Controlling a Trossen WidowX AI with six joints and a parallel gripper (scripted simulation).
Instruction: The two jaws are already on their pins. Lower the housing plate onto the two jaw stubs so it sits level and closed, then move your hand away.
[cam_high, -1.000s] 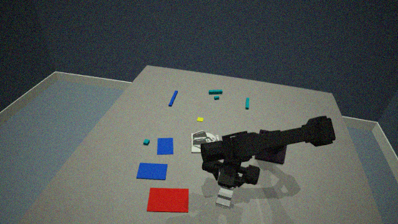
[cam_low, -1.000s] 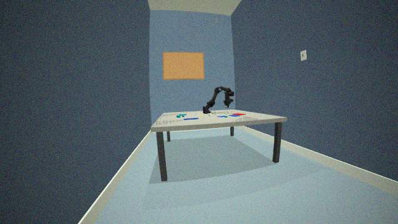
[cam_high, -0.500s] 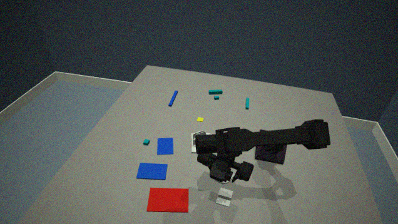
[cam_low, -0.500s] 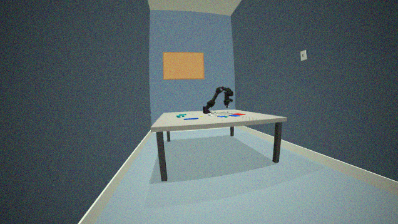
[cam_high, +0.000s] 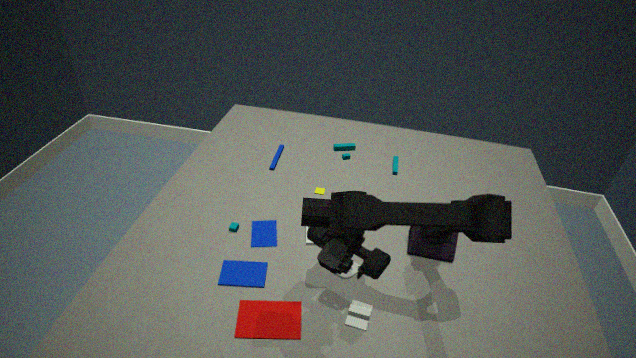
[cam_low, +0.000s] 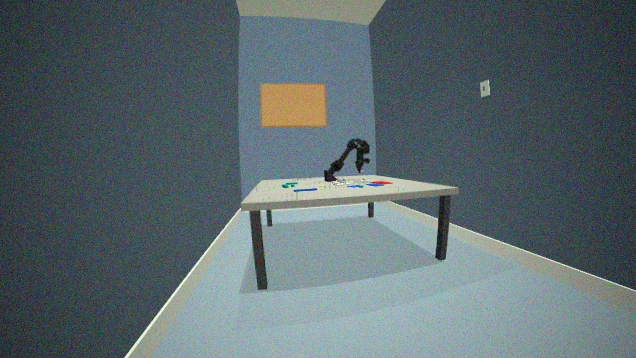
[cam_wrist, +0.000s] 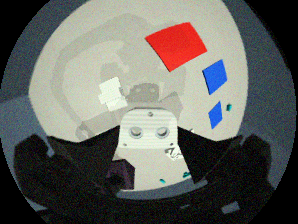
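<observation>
The pale housing plate (cam_wrist: 148, 118) (cam_high: 348, 272) has two large round holes. My gripper (cam_wrist: 148, 128) (cam_high: 352, 265) (cam_low: 359, 171) is shut on its two sides and holds it above the table. In the wrist view, the white base with the jaws (cam_wrist: 174, 153) shows beyond the plate's lower right edge, small and partly covered. In the top view only a corner of that base (cam_high: 309, 240) shows beneath the arm. The stubs and pins cannot be made out.
A white slotted block (cam_high: 359, 315) (cam_wrist: 112, 94) stands near the plate. A red mat (cam_high: 268, 320) (cam_wrist: 177, 45) and two blue mats (cam_high: 243, 274) (cam_high: 264, 233) lie to one side. A yellow square (cam_high: 320, 191), teal pieces (cam_high: 344, 147) (cam_high: 395, 165) and a blue bar (cam_high: 277, 157) lie farther off.
</observation>
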